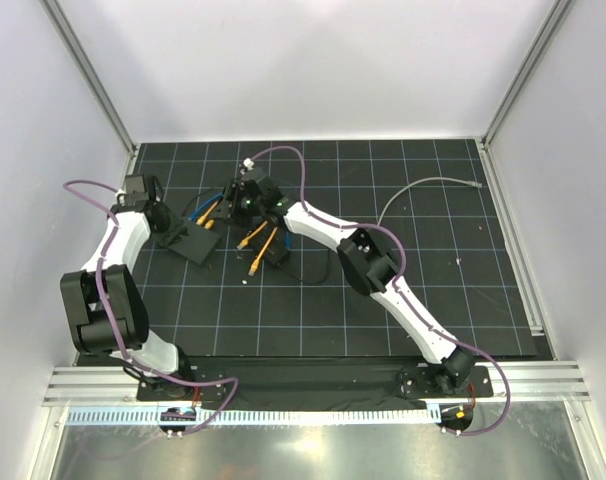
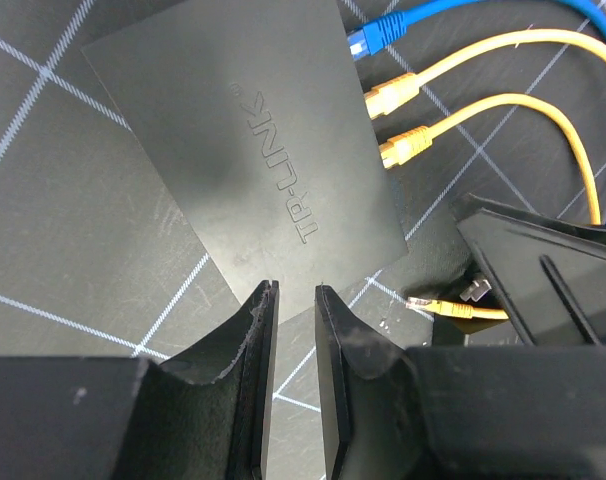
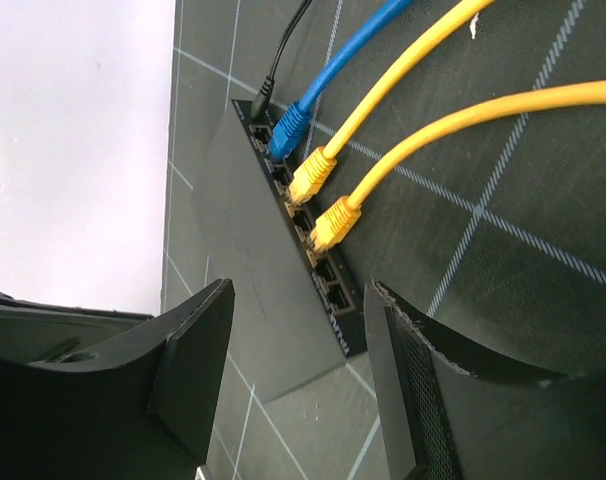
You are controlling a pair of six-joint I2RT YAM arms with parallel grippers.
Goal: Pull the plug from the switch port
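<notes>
The switch [image 2: 253,150] is a flat black box that lies on the gridded mat, also visible from above [image 1: 193,243]. One blue plug [image 3: 288,125] and two yellow plugs [image 3: 311,175] [image 3: 335,222] sit in its port row. A black power cord [image 3: 273,75] enters at the far end. My left gripper [image 2: 295,290] hovers at the switch's near edge, its jaws a narrow gap apart with only switch edge and mat showing between them. My right gripper [image 3: 301,300] is open wide, a short way off the port side, nothing between its fingers.
A loose yellow plug [image 2: 443,305] lies on the mat under the right arm's black body [image 2: 543,270]. Blue and yellow cables [image 1: 255,238] trail right of the switch. A small black brick [image 1: 278,255] and a grey cable [image 1: 433,185] lie further right.
</notes>
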